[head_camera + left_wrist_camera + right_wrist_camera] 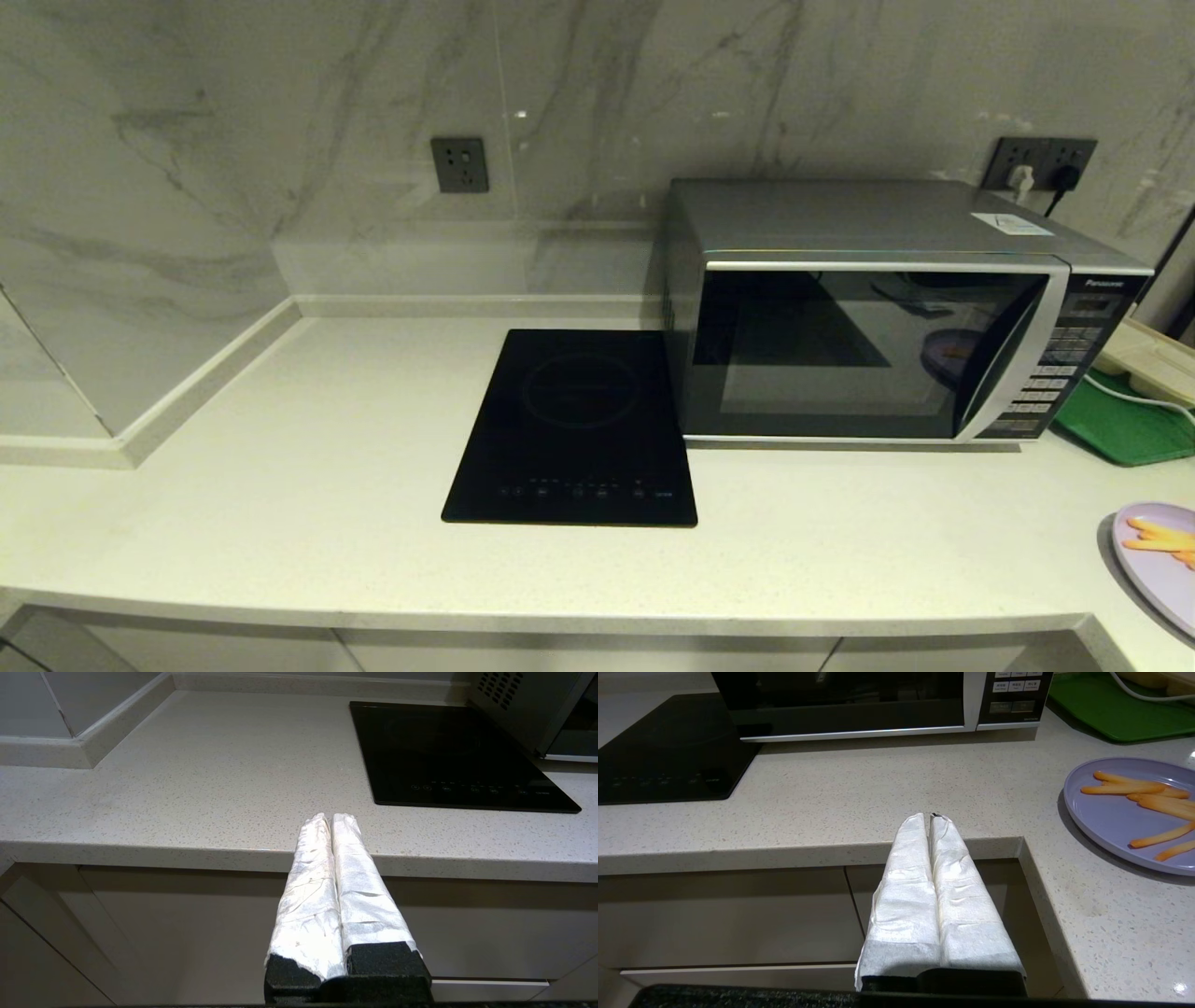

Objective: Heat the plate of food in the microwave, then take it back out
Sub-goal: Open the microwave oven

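Left gripper (331,820): mine, held above counter height, in front of the counter (280,523) edge; fingers pressed together, nothing between them
Right gripper (930,819): also above counter height, near the inner corner where the worktop turns; fingers closed flat against each other, holding nothing
Plate of food (1134,812): lilac plate on the counter off to my right, in front of the green tray (1120,425) and well apart from the microwave; only its edge shows in the head view
Fries (1139,788): a few thin orange sticks lying loose on the plate
Microwave (868,355): silver, at the back right of the counter, just beside the black hob (574,429); door shut, handle (1004,359) curving down the door's right side, keypad beyond it
Stage: I judge nothing begun; door still to open, plate still to lift
How the plate will handle: I expect light, stiff and smooth, likely slippery; shallow, so any tilt may slide the fries off
Where to hold: the near rim, pinched top and underside, clear of the fries, kept level
Risk: the wrapped fingers may slip on the rim
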